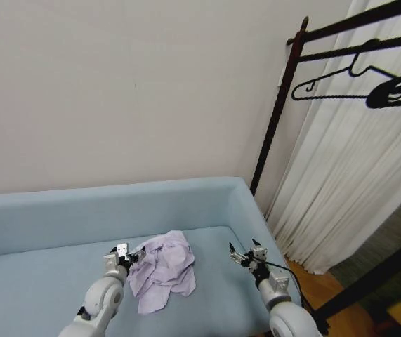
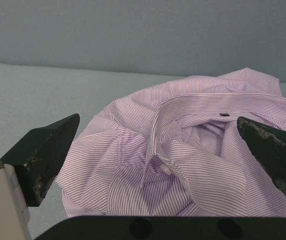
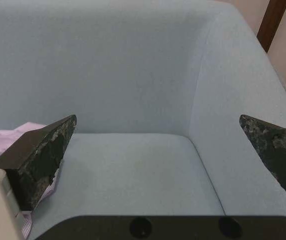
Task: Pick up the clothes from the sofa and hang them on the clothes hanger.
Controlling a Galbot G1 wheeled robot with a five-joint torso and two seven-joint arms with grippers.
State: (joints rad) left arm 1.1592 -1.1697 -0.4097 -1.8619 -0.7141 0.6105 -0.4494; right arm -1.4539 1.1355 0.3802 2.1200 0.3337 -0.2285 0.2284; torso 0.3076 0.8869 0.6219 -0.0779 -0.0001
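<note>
Lilac-striped dress shirt (image 1: 163,270) lies crumpled on the seat of the pale blue sofa (image 1: 45,210), lower centre of the head view. Collar and one pale button face up in the left wrist view. Garment not lifted.

Left gripper (image 1: 133,257): low over the seat, at the shirt's left edge. Its fingers (image 2: 47,150) are spread wide, nothing between them but air; the heap's collar region sits in the gap, beyond the tips.

Right gripper (image 1: 243,247): lower right of centre, over bare cushion, near the shirt but apart from it, facing the sofa's back corner. Fingers likewise released, holding nothing.

Black hanger (image 1: 330,97) hangs on the dark clothes rack (image 1: 278,105), upper right of the head view, beyond the sofa arm and well above the seat.

Step in hand, as I judge it: approach for the pick-up, pre-grasp. Hanging not begun.

Next move calls for: left gripper advancing and dropping into the heap, then clenching on a firm fold; the collar band looks the best purchase. Loose layers may slip, so a deep bite is wanted before any lift.
</note>
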